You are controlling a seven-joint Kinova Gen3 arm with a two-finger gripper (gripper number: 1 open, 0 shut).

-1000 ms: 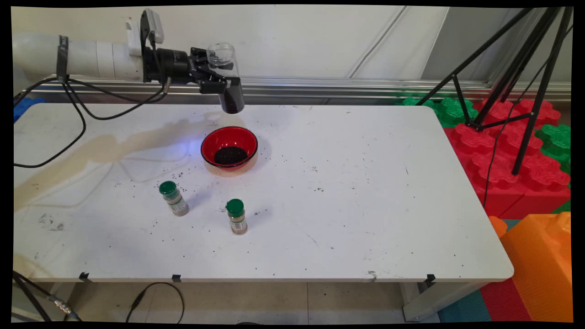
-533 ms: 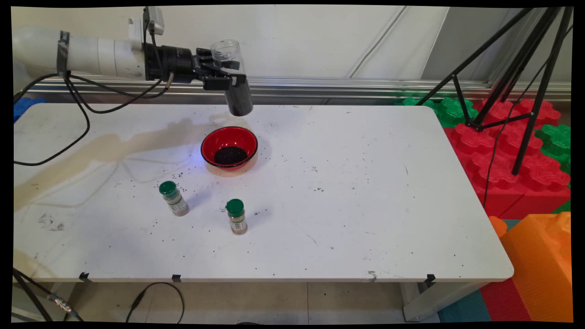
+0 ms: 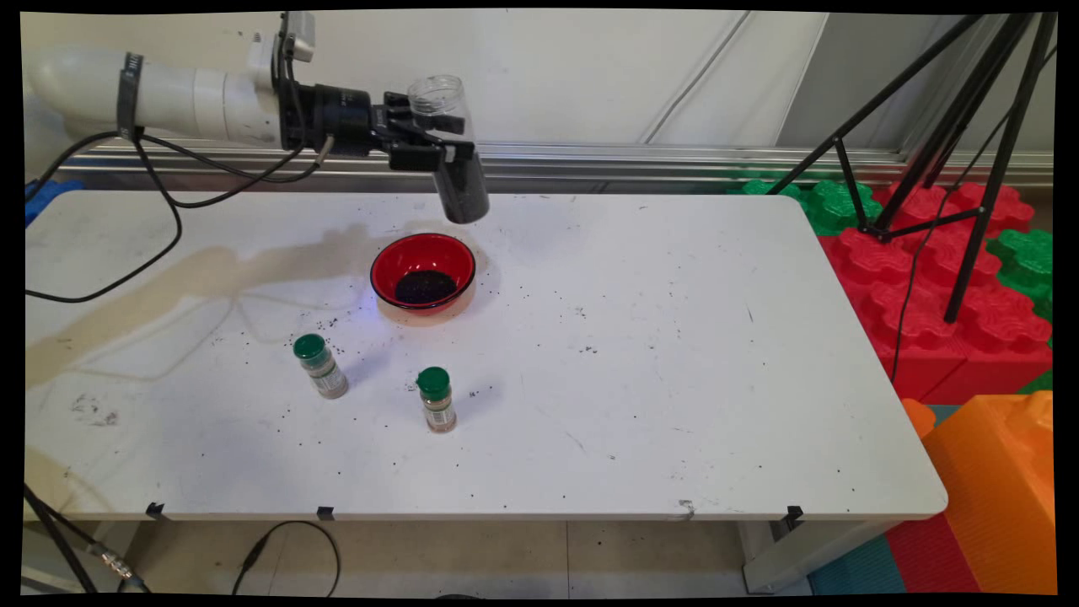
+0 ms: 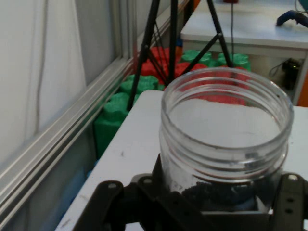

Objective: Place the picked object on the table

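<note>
Claw (image 3: pixel 434 143) is pinching a clear jar (image 3: pixel 451 147) at mid-body, above the surface's (image 3: pixel 674 379) far edge. Jar is tilting slightly, open mouth up, so its dark grains are sitting in the bottom rather than spilling. Red bowl (image 3: pixel 423 271), holding dark grains, is standing just below and nearer the camera. 2 green-capped bottles (image 3: pixel 320 365) (image 3: pixel 437 399) are standing upright, well apart from the claw.

A white table (image 3: pixel 674 405) with rounded corners carries three things, all on its left half. A red bowl (image 3: pixel 423 271) holding a dark granular heap sits toward the far edge. Nearer the front stand two upright spice jars with green caps, the left jar (image 3: pixel 320 366) and the right jar (image 3: pixel 437 400), apart from each other. Dark specks (image 3: pixel 582 314) are scattered over the tabletop.
</note>
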